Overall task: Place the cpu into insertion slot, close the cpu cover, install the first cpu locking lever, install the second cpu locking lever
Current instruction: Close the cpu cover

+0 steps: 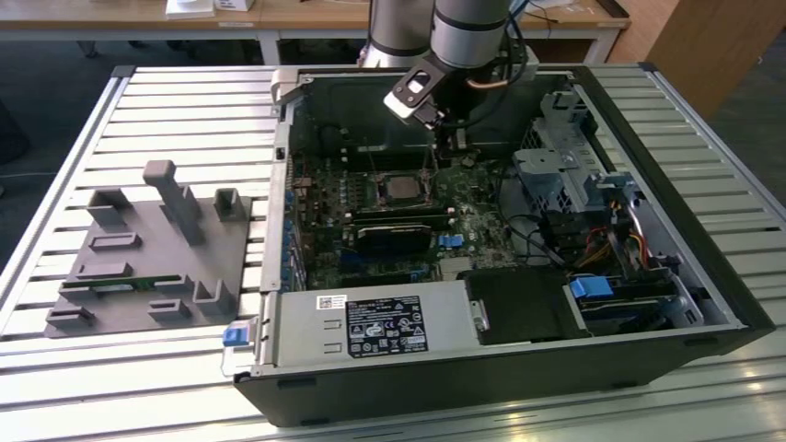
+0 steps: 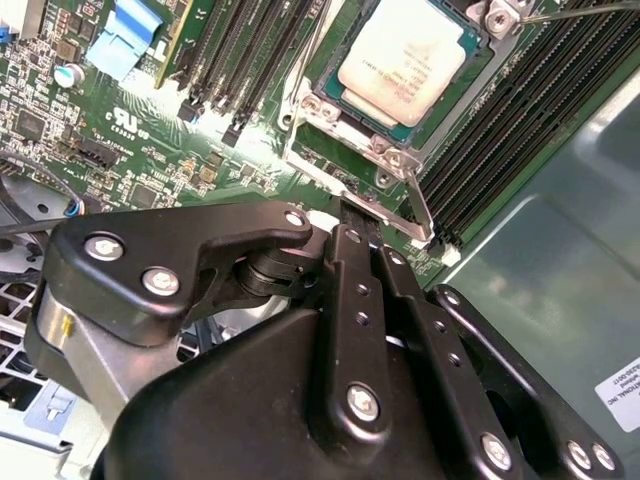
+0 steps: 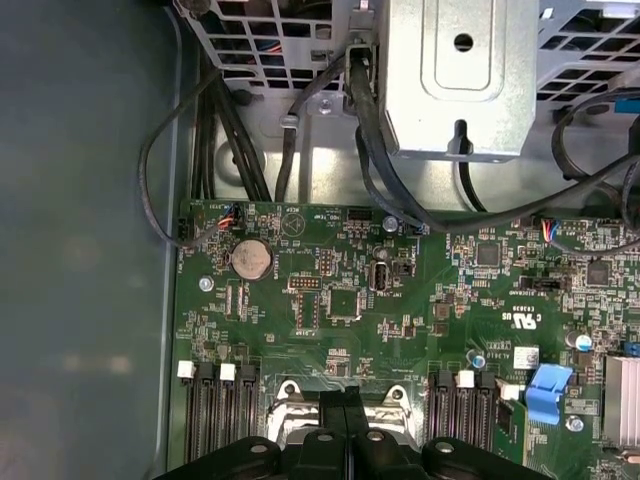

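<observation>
One black gripper [image 2: 357, 213] on the grey robot arm [image 1: 473, 28] reaches into an open black computer case [image 1: 516, 391] that lies on its side on a slatted metal table [image 1: 147, 92]. Fingers are pressed together with no gap showing in both wrist views; nothing can be seen pinched between them. In the second wrist view their tips sit right at the near edge of the thin silvery cpu cover [image 2: 345, 128], beside its protruding metal tongue [image 2: 420, 205]; whether they touch it I cannot tell. The small square cpu [image 2: 400, 55] with its silvery-grey top lies flat in the insertion slot [image 1: 374, 191], its top uncovered, and the cover frame is still raised open beside it. A thin wire rod [image 2: 585, 12] runs past the far corner of the socket. Long black memory slots [image 2: 520, 130] flank the socket on the green motherboard [image 2: 150, 130]. In the first wrist view the gripper [image 3: 345, 398] sits between two silvery pieces of the cover [image 3: 290, 398], with a round coin battery [image 3: 250, 258], a blue clip [image 3: 548, 390] and a grey perforated drive cage [image 3: 455, 80] farther along the board. In the exterior view the gripper [image 1: 452, 140] hangs just above and to that view's right of the cpu [image 1: 399, 189]; a black finned card [image 1: 393, 235] lies near it, and a grey moulded parts tray [image 1: 147, 267] rests well apart on the table at that view's left.
</observation>
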